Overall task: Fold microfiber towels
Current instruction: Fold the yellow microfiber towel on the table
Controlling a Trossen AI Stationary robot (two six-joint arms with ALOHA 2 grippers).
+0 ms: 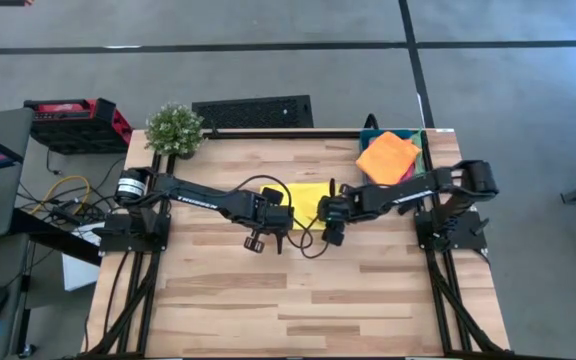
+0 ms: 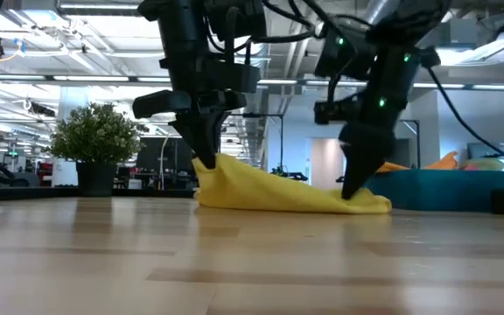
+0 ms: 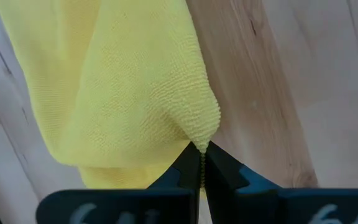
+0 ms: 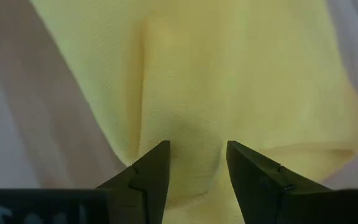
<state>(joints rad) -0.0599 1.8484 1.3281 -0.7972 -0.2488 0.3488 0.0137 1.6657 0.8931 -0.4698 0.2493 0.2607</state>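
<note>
A yellow microfiber towel (image 1: 306, 200) lies crumpled at the table's middle. My left gripper (image 2: 206, 164) is shut on its left end, which stands raised. From there the cloth slopes down to the right and rests on the wood (image 2: 322, 199). My right gripper (image 2: 354, 191) is open and points down at the towel's right end, with its two fingers (image 4: 151, 168) standing over a soft ridge of the cloth (image 4: 194, 134). An orange towel (image 1: 388, 157) lies on top of others in the teal bin (image 1: 425, 140) at the far right corner. My left gripper pinches a corner tip of the yellow towel (image 3: 205, 138) between its two shut fingers, coming steeply from above. That end is lifted off the table and the cloth hangs slack from it, while the right part lies on the wood. Of my right gripper, I cannot tell whether its open fingertips touch the towel.
A potted plant (image 1: 175, 128) stands at the far left corner. The teal bin (image 2: 444, 188) sits behind the towel on the right. Bare wood stretches across the near half of the table (image 1: 298, 300).
</note>
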